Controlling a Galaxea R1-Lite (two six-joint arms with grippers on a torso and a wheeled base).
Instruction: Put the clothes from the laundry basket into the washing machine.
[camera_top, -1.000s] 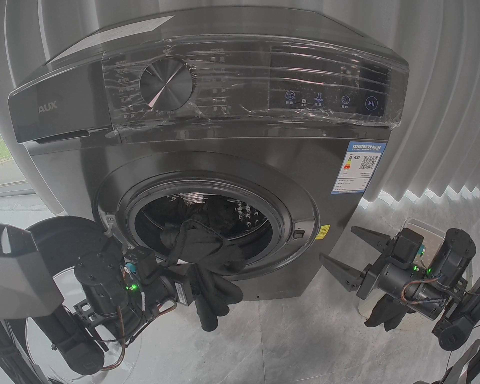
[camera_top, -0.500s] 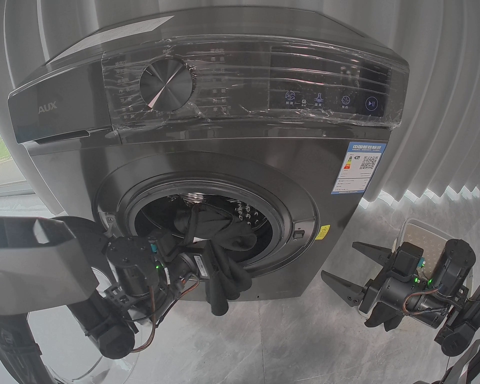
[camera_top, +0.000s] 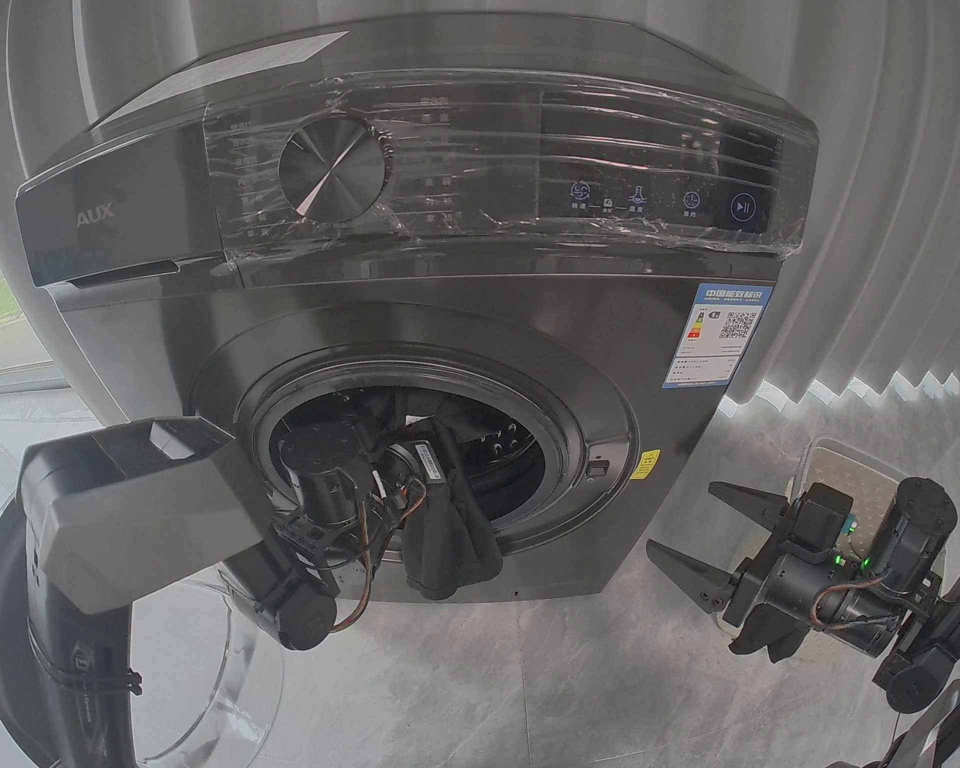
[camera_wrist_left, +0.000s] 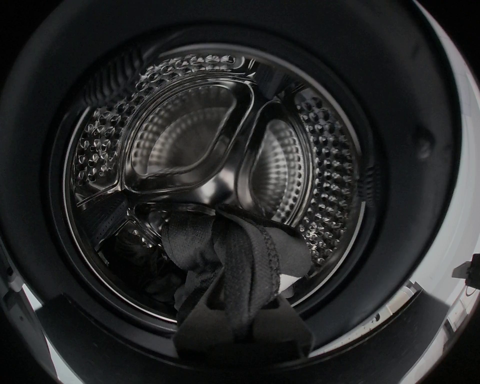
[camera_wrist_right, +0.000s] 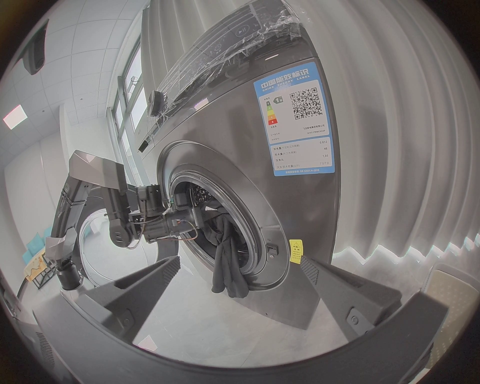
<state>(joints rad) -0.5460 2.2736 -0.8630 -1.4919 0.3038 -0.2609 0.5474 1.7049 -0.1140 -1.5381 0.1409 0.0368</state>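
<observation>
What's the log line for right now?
left arm: at drum mouth | black garment: hanging over its rim, partly inside | right gripper: open, by laundry basket

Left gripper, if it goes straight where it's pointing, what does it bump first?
Probably the black garment bunched just ahead of the left gripper in the washing machine. Behind it is the shiny back of the drum, though how far back is unclear.
</observation>
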